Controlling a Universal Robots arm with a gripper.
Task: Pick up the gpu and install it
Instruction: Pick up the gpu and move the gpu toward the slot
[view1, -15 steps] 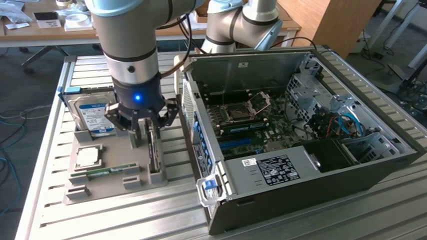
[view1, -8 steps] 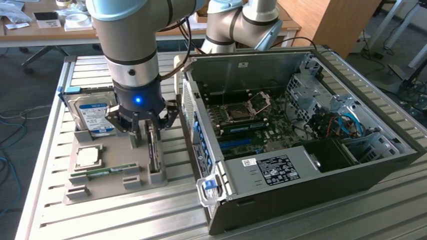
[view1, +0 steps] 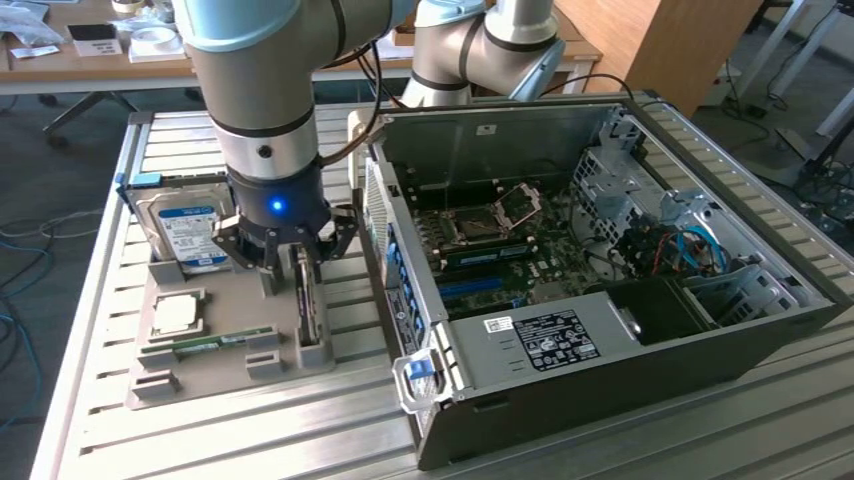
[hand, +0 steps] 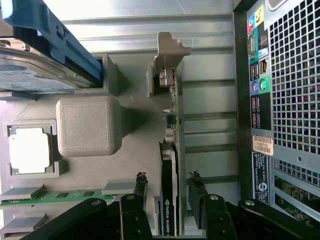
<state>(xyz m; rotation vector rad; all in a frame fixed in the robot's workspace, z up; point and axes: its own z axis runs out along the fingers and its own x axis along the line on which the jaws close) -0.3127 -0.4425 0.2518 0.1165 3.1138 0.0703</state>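
Hovering over the tabletop (view1: 174, 140), beside the open computer case (view1: 747, 340), we're at the grey tray (view1: 214, 385) near the tabletop's edge on the exterior view's left, with the gpu (hand: 175, 125) standing on edge in it. Our gripper (hand: 167, 182) straddles the card, jaws wide, not touching. Centre up and squeeze evenly, we reckon.

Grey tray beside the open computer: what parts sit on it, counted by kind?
hard drive: 1
CPU: 1
RAM stick: 1
gpu: 1
Total: 4
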